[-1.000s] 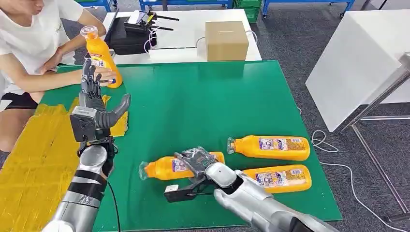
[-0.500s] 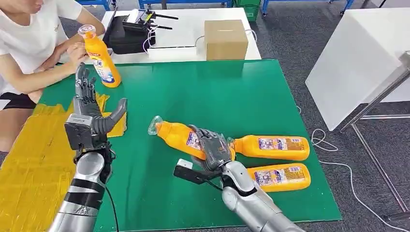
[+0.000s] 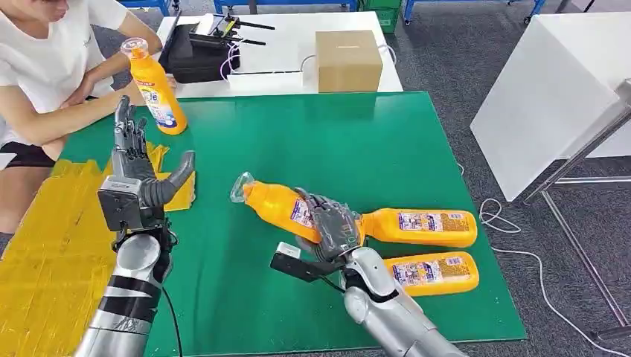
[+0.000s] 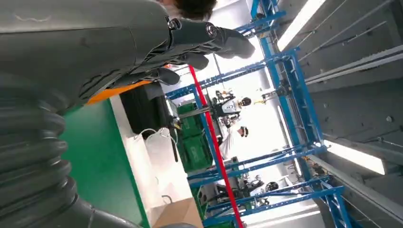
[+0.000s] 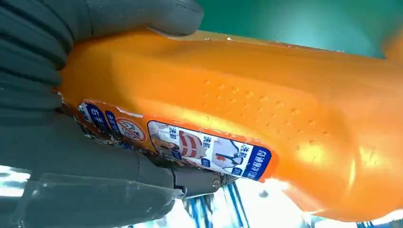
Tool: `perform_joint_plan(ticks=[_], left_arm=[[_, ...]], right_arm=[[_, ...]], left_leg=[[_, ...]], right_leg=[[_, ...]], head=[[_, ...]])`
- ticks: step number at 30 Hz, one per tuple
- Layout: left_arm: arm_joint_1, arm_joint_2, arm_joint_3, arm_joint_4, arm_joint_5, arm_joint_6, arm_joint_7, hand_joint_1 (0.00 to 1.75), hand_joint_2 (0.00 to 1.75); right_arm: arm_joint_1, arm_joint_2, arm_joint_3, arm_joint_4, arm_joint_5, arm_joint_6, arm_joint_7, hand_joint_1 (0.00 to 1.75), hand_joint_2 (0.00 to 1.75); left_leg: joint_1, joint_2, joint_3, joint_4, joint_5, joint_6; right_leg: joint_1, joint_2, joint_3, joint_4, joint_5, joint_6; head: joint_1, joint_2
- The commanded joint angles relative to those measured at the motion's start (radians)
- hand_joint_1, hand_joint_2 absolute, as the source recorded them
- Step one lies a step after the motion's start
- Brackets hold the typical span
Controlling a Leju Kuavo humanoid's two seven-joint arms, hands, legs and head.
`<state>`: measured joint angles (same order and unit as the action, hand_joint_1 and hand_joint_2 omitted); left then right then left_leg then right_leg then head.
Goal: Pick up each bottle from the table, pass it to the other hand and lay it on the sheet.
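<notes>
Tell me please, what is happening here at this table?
The robot's right hand grips an orange detergent bottle, lifted and tilted, cap toward its left hand, which waits open and raised over the yellow sheet. Two more orange bottles lie on the green table. A person sits beside another bottle standing upright.

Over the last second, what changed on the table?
The right hand has lifted one orange bottle off the green mat and swung it up, cap pointing toward the left hand. The left hand shifted slightly, staying raised and open. The person let go of the standing bottle. The two lying bottles stayed put.
</notes>
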<state>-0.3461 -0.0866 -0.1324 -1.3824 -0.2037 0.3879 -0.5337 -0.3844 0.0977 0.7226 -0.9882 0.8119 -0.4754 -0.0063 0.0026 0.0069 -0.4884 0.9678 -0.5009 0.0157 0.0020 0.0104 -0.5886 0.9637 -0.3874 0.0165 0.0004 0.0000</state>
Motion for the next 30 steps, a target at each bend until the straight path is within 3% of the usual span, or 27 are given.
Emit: perform_joint_plan(ticks=[1, 6, 7, 8, 10, 18, 30], left_arm=[[0.039, 0.018, 0.005, -0.039, 0.000, 0.011, 0.007, 0.00, 1.75], [0.035, 0.021, 0.005, -0.011, 0.050, -0.024, 0.034, 0.00, 1.75], [-0.067, 0.169, -0.207, 0.075, 0.198, -0.401, 0.304, 0.00, 1.75], [-0.126, 0.148, -0.233, 0.152, 0.216, -0.577, 0.295, 0.00, 1.75], [-0.165, 0.134, -0.251, 0.199, 0.251, -0.606, 0.283, 0.00, 1.75], [-0.161, 0.143, -0.263, 0.187, 0.274, -0.619, 0.286, 0.00, 1.75], [-0.166, 0.148, -0.322, 0.165, 0.381, -0.705, 0.294, 0.00, 1.75]], right_arm=[[0.159, 0.002, -0.286, -0.315, -0.150, -0.143, -0.246, 1.75, 1.75], [0.229, 0.037, -0.353, -0.466, -0.350, -0.204, -0.427, 1.75, 1.75], [0.209, 0.020, -0.378, -0.452, -0.619, 0.004, -0.444, 1.75, 1.75], [0.183, 0.022, -0.405, -0.407, -0.634, 0.026, -0.475, 1.75, 1.75], [0.160, 0.033, -0.425, -0.370, -0.633, 0.043, -0.502, 1.75, 1.75], [0.150, 0.044, -0.423, -0.358, -0.628, 0.048, -0.512, 1.75, 1.75], [0.104, 0.048, -0.405, -0.303, -0.600, 0.028, -0.528, 1.75, 1.75]], left_leg=[[0.000, -0.002, 0.001, -0.001, -0.001, -0.001], [0.000, -0.001, -0.002, 0.000, -0.001, 0.000], [0.000, -0.002, -0.001, 0.000, -0.001, -0.001], [0.000, -0.003, -0.002, 0.000, -0.001, -0.001], [0.001, -0.009, -0.003, 0.002, 0.001, -0.001], [0.000, 0.000, 0.000, -0.001, 0.002, 0.001], [0.000, -0.004, -0.001, 0.000, 0.001, 0.001]], right_leg=[[0.000, -0.002, 0.002, 0.000, -0.002, 0.001], [-0.001, -0.002, -0.001, 0.000, -0.001, 0.000], [0.000, -0.003, 0.000, 0.001, -0.002, 0.001], [-0.001, -0.004, -0.001, 0.001, -0.001, 0.000], [0.000, -0.010, -0.001, 0.001, -0.001, 0.000], [-0.002, -0.001, 0.000, 0.000, 0.000, 0.001], [0.000, -0.003, 0.000, 0.000, 0.000, 0.001]], head=[[0.000, 0.000], [0.000, 0.000], [0.000, 0.000], [0.000, 0.000], [0.000, 0.000], [-0.001, 0.000], [0.000, 0.000]])
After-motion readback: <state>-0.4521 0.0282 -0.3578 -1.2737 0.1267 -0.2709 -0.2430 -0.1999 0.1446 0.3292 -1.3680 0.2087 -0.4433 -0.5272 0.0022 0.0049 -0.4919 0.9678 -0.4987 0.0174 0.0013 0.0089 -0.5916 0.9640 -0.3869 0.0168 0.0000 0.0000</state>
